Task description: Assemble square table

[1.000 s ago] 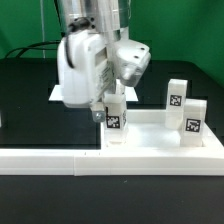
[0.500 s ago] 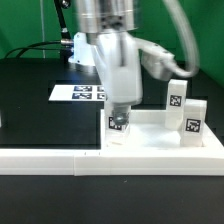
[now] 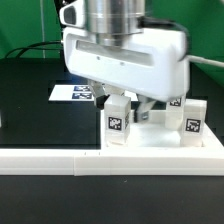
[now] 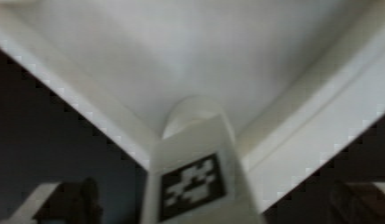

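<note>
Evidently a leg [image 3: 116, 125] has just been set upright on the slab [image 3: 150, 140], at its near corner toward the exterior view's left, hard against the long L-shaped rail [image 3: 60, 158] that runs along the front. The claw [image 3: 128, 103] hangs directly over it with its fingers [image 3: 141, 106] spread wide; they stand clear on either side of the leg and grip nothing. The wrist view agrees: the leg [image 4: 192, 160] rises alone in the middle with its tag showing, and the dark fingertips [image 4: 64, 200] sit well apart at the edges.

Two more legs [image 3: 192, 115] stand at the slab's far side toward the exterior view's right, partly hidden by the arm. The marker board [image 3: 72, 94] lies on the table behind.

The step in hand looks like seating this leg in its corner socket. Whether it is fully home cannot be told. Next the claw should probably lift straight up so as not to knock the leg, then either regrip to twist it in or go for another leg.
</note>
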